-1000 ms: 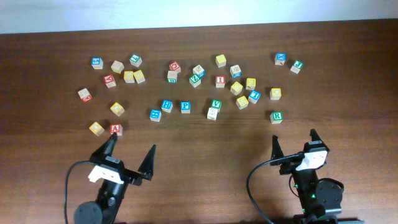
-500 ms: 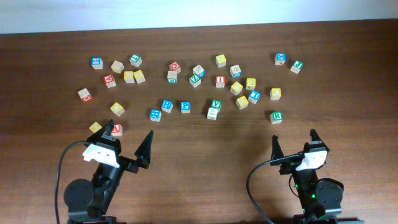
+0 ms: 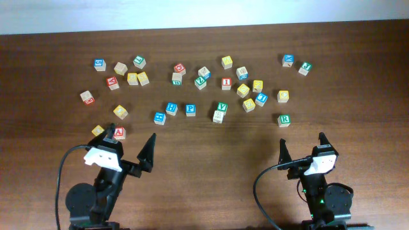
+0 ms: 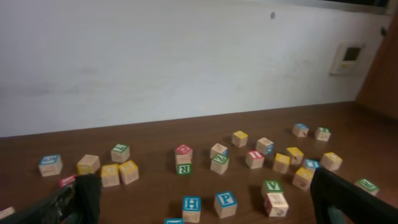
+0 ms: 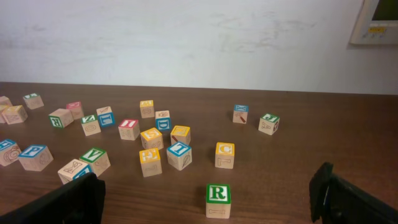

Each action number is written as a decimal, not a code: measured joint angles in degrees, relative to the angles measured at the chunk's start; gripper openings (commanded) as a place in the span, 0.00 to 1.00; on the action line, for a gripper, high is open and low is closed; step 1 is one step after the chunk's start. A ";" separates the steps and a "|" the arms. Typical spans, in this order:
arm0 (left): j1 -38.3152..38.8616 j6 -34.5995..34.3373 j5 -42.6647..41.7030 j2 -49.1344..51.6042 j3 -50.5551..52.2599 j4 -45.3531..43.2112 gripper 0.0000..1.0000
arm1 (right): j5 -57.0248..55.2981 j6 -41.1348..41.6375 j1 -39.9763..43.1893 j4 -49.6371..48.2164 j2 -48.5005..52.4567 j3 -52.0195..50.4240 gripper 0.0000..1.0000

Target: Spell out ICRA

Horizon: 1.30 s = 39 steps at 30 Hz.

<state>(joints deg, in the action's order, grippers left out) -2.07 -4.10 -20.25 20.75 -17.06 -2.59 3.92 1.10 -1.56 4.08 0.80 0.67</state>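
Observation:
Lettered wooden blocks lie scattered over the far half of the table. In the overhead view the red A block (image 3: 119,132) sits front left, the red I block (image 3: 226,82) mid-table, the yellow C block (image 3: 283,96) and the green R block (image 3: 284,119) on the right. My left gripper (image 3: 132,134) is open and empty, its left finger high above the table. My right gripper (image 3: 301,140) is open and empty, a little in front of the R block. The right wrist view shows the R block (image 5: 217,194), the C block (image 5: 224,150) and the red I block (image 5: 129,124) between the open fingers (image 5: 208,174). The left wrist view shows open fingers (image 4: 204,175).
Other blocks include a blue H (image 3: 171,108), a blue P (image 3: 190,109), a green V (image 3: 222,107) and a yellow block (image 3: 98,130) just left of the A. A white wall runs behind the table's far edge. Bare wood lies between the two arms.
My left arm has shifted left and forward, keeping its left finger high above the table. The right arm and the blocks have not moved.

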 measured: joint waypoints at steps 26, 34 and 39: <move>-0.04 0.02 19.26 21.14 -16.92 18.82 0.99 | 5.07 3.26 0.09 -6.95 0.17 -0.04 0.98; -0.04 0.02 19.30 21.03 -17.09 22.16 0.99 | 25.16 22.16 0.11 -26.67 0.35 7.76 0.98; -0.04 0.02 19.45 20.98 -17.20 22.12 0.99 | 19.21 5.44 0.15 15.96 12.00 41.88 0.98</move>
<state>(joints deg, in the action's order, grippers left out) -2.11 -4.08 -0.80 41.74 -34.26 19.53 23.14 6.55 -1.41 20.03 12.80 42.54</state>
